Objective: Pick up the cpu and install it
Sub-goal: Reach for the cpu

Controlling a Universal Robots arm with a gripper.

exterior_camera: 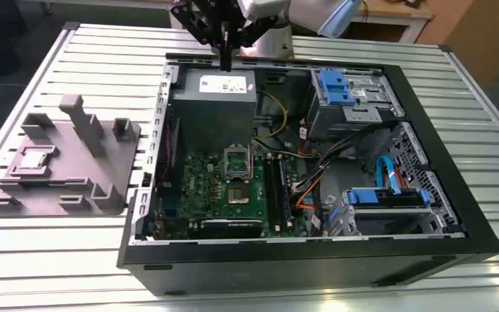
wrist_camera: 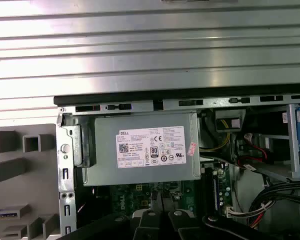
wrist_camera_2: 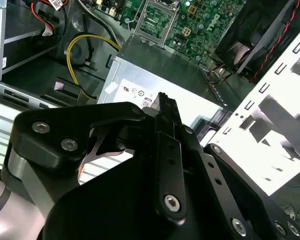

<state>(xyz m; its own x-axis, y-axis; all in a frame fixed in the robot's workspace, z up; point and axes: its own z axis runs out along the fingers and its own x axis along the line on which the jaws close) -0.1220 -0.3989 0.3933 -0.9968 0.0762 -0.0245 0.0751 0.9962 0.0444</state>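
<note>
The cpu [exterior_camera: 34, 160] lies flat in a square recess of the grey fixture [exterior_camera: 67, 190], outside the computer case [exterior_camera: 319, 263]. In the exterior view I read it at 8 o'clock from the gripper [exterior_camera: 225, 63], well apart (it is square, so there is no long axis to align). The gripper hangs above the power supply [exterior_camera: 215, 97], fingers together, holding nothing. Inside the case, the motherboard [exterior_camera: 202, 188] carries the socket [exterior_camera: 236, 162], at 6 o'clock from the gripper.
</note>
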